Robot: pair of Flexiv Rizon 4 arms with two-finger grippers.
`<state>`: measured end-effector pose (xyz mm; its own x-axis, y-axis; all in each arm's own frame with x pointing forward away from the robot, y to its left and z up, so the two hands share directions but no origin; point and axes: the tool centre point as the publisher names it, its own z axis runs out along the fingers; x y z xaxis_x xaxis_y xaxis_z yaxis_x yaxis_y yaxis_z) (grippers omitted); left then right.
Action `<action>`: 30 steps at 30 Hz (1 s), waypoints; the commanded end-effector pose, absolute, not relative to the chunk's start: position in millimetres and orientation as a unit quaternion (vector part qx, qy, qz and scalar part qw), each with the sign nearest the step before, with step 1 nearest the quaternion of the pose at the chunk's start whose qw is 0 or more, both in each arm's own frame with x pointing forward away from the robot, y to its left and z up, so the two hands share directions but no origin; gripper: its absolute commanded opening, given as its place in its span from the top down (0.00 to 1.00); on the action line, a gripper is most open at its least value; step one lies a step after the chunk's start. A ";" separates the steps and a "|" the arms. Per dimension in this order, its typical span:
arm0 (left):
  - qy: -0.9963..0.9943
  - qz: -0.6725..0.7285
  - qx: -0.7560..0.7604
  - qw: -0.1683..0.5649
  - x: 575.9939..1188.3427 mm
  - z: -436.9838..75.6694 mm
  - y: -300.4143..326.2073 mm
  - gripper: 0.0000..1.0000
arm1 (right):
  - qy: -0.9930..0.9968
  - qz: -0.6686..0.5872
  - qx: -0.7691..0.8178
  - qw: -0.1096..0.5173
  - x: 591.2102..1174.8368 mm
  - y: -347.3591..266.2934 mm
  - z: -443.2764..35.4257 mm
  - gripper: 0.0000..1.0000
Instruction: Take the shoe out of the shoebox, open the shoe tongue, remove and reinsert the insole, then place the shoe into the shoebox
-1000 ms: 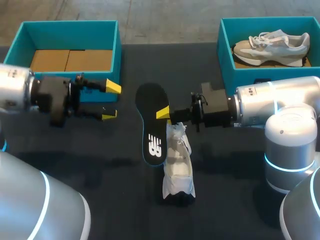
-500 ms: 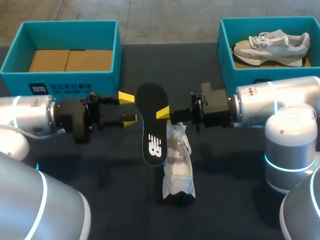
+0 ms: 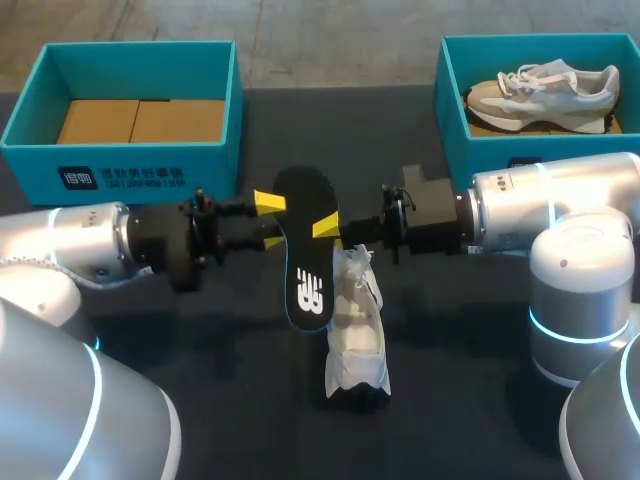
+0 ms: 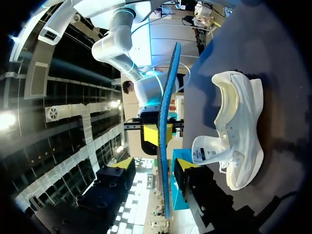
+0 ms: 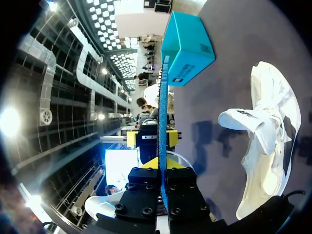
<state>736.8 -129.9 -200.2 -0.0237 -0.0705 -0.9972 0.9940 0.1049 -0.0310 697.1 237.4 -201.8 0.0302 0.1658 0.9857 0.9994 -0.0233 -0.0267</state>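
Observation:
A black insole point(image 3: 305, 255) with a blue rim is held flat above the table, my right gripper point(image 3: 327, 228) shut on its right edge. My left gripper point(image 3: 270, 220) is at the insole's left edge, open, one yellow tip on each side of it. In the left wrist view the insole point(image 4: 164, 146) runs edge-on between the left gripper's point(image 4: 156, 165) fingers, with a gap on both sides. The right wrist view shows the insole point(image 5: 162, 126) pinched in the right gripper point(image 5: 162, 170). The white shoe point(image 3: 355, 335) lies on the table under the insole, its tongue pulled open point(image 5: 268, 146).
An open teal shoebox point(image 3: 140, 165) stands at the back left, brown cardboard inside. A second teal box point(image 3: 450, 110) at the back right holds a beige and white shoe point(image 3: 540, 88). My right arm's base point(image 3: 580, 300) stands at the right.
My left arm has travelled right, from in front of the left box to the insole's left edge, and its fingers have narrowed around that edge. The right arm, insole and shoe have kept still.

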 end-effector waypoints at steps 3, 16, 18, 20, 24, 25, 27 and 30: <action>0.517 -0.493 0.446 0.539 739.4 -201.9 -137.4 0.53 | -0.527 -0.455 -0.553 0.458 696.4 238.8 -201.9 1.00; 0.523 -0.488 0.443 0.541 743.3 -204.0 -149.2 0.56 | -0.527 -0.455 -0.553 0.458 696.4 238.8 -201.9 1.00; 0.523 -0.487 0.442 0.542 743.6 -203.7 -151.1 0.61 | -0.527 -0.455 -0.553 0.458 696.4 238.8 -201.9 1.00; 0.523 -0.485 0.443 0.543 744.0 -203.9 -152.8 0.63 | -0.527 -0.455 -0.553 0.458 696.4 238.8 -201.9 1.00; 0.525 -0.482 0.444 0.543 744.9 -204.7 -155.2 0.67 | -0.527 -0.455 -0.553 0.458 696.4 238.8 -201.9 1.00; 0.525 -0.482 0.444 0.543 745.3 -204.8 -155.7 0.68 | -0.527 -0.455 -0.553 0.458 696.4 238.8 -201.9 1.00; 0.526 -0.481 0.444 0.543 746.2 -204.4 -156.7 0.73 | -0.527 -0.455 -0.553 0.458 696.4 238.8 -201.9 1.00; 0.526 -0.480 0.444 0.543 747.4 -203.1 -157.6 0.80 | -0.527 -0.455 -0.553 0.458 696.4 238.8 -201.9 1.00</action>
